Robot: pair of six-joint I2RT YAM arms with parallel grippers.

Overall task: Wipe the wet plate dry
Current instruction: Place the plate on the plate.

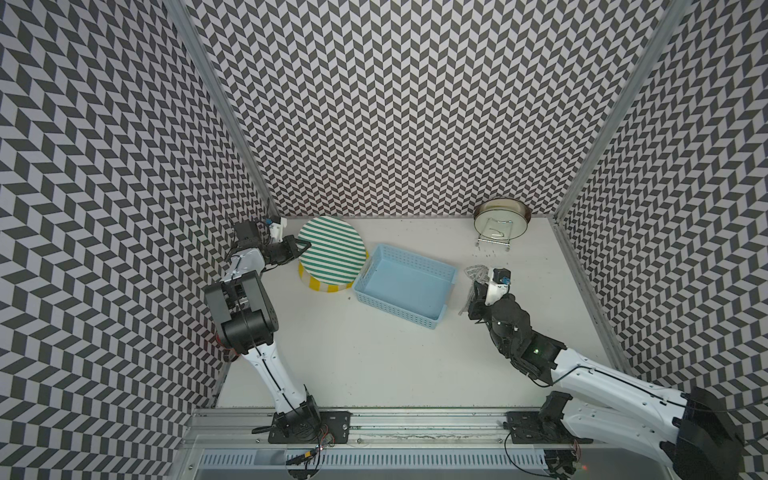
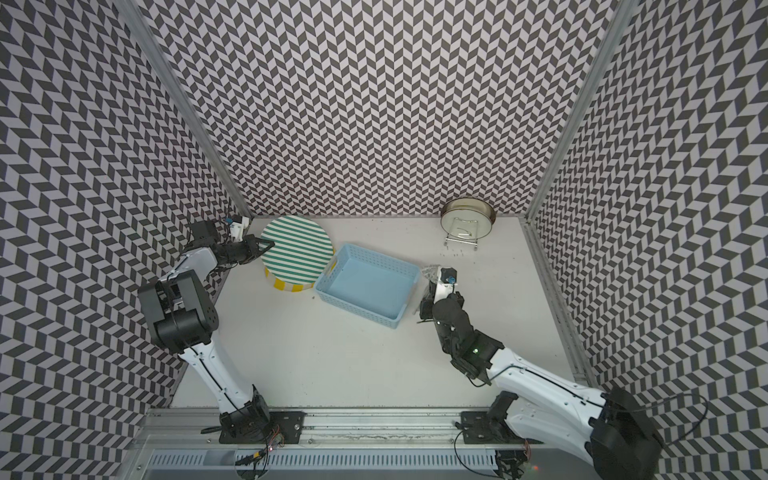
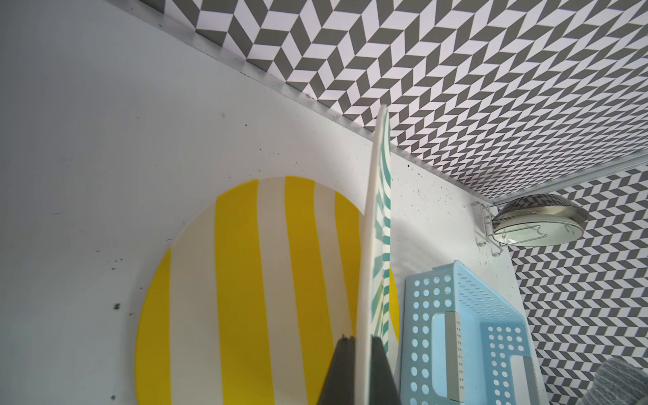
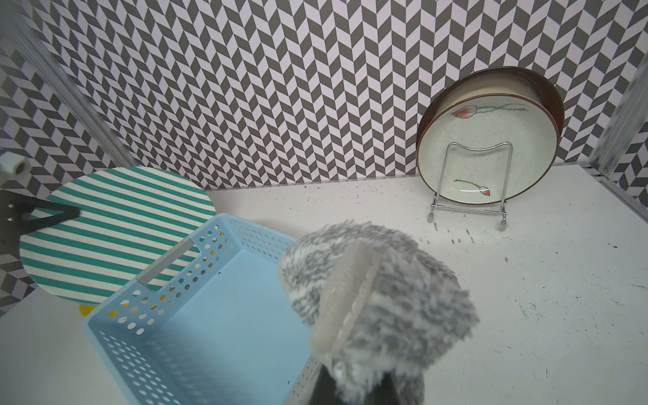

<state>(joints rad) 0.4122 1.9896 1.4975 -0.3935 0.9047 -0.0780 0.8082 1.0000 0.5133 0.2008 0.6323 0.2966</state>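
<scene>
A round plate with green and white stripes hangs tilted above the back left of the table. My left gripper is shut on its rim, one finger on each face. The left wrist view shows that plate edge-on. Under it a yellow-striped plate lies flat on the table. My right gripper is shut on a fluffy grey cloth, right of the basket and apart from the plate. I cannot see any water on the plate.
A light blue perforated basket stands empty in the middle, between the two arms. A speckled ceramic plate leans in a wire stand at the back right. Patterned walls close in three sides.
</scene>
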